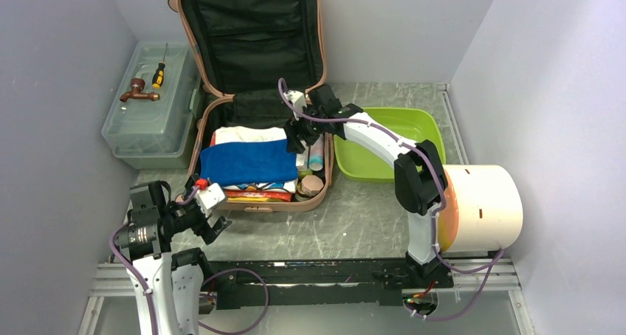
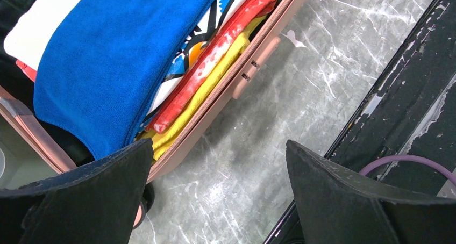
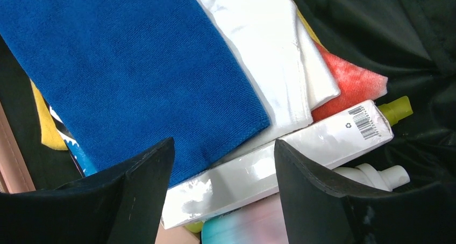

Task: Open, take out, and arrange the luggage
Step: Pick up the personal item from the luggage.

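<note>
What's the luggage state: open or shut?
Open. The luggage lid stands upright, black lining showing; the lower half lies flat and packed, a blue towel on top.

Salmon-pink luggage [image 2: 258,66] with black lining [image 1: 251,40], deep blue towel [image 1: 247,161], white folded cloth [image 1: 247,135], red folded cloth, yellow folded cloth, lime green tray [image 1: 369,165], translucent grey-green toolbox [image 1: 148,128], grey white-veined marbled table [image 1: 354,217], glossy white box [image 3: 279,163] with black barcode [image 3: 365,121], white drum [image 1: 483,206] with orange edge
</note>
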Tool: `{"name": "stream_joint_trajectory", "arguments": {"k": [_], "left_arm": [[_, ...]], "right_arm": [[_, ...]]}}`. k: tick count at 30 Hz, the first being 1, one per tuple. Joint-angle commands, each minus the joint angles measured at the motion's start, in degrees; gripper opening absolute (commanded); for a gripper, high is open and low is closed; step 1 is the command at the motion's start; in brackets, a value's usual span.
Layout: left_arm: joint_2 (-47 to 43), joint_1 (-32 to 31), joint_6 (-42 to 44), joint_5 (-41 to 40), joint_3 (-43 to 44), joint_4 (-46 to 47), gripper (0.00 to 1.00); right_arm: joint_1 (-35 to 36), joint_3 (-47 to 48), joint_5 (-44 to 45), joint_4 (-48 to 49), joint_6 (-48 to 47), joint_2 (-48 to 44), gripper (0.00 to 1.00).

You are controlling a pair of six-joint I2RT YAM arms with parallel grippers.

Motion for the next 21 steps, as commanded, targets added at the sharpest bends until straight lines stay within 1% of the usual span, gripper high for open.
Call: {"name": "stream_joint_trajectory", "arguments": {"k": [1, 10, 13, 16, 19, 21], "left_arm": [[-0.7, 0.4, -0.9, 0.7, -0.2, 1.2, 0.99], [-0.8, 0.4, -1.1, 0.6, -0.2, 1.3, 0.99], [-0.8, 0.5, -1.1, 0.6, -0.3, 1.4, 0.99], [-0.8, 0.5, -1.1, 0.6, -0.3, 1.3, 0.99], [-0.9, 0.6, -1.1, 0.5, -0.3, 1.3, 1.0], [-0.9, 0.7, -1.1, 0.6, -0.3, 1.4, 0.99]], "right_arm": [[0.1, 2.2, -0.9, -0.9, 0.2, 1.6, 0.7], [0.0, 5.3, -6.4, -3.5, -0.6, 5.7, 0.65], [0.1, 7.1, -6.4, -4.7, -0.5, 6.8, 0.64], [0.1, 7.2, -2.2, -4.6, -0.2, 6.9, 0.64], [0.2, 6.6, 5.2, -4.6, -0.3, 6.7, 0.66], [0.2, 6.1, 7.5, -4.3, -0.8, 6.3, 0.67]]}}
